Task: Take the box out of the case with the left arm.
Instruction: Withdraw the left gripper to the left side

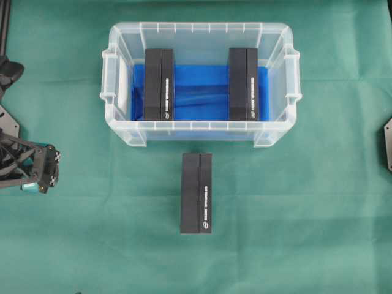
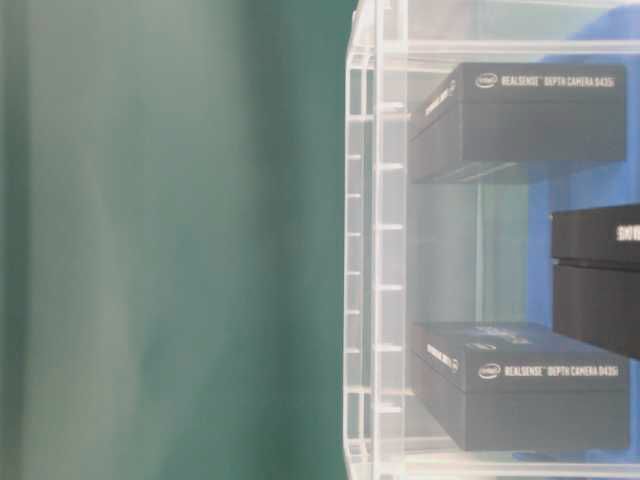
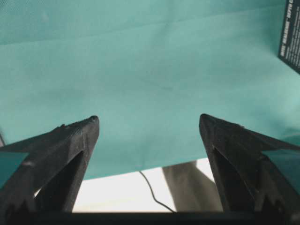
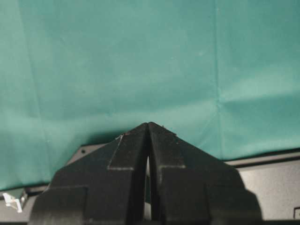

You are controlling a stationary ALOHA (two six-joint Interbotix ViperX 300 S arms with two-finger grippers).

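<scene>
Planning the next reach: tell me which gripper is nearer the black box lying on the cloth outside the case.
Left. The left gripper sits at the overhead view's left edge, level with the box; the right gripper lies outside that view's right edge.

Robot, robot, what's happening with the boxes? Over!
Left gripper open, empty. Right gripper shut. One box outside case; two inside. Nothing blocking.
</scene>
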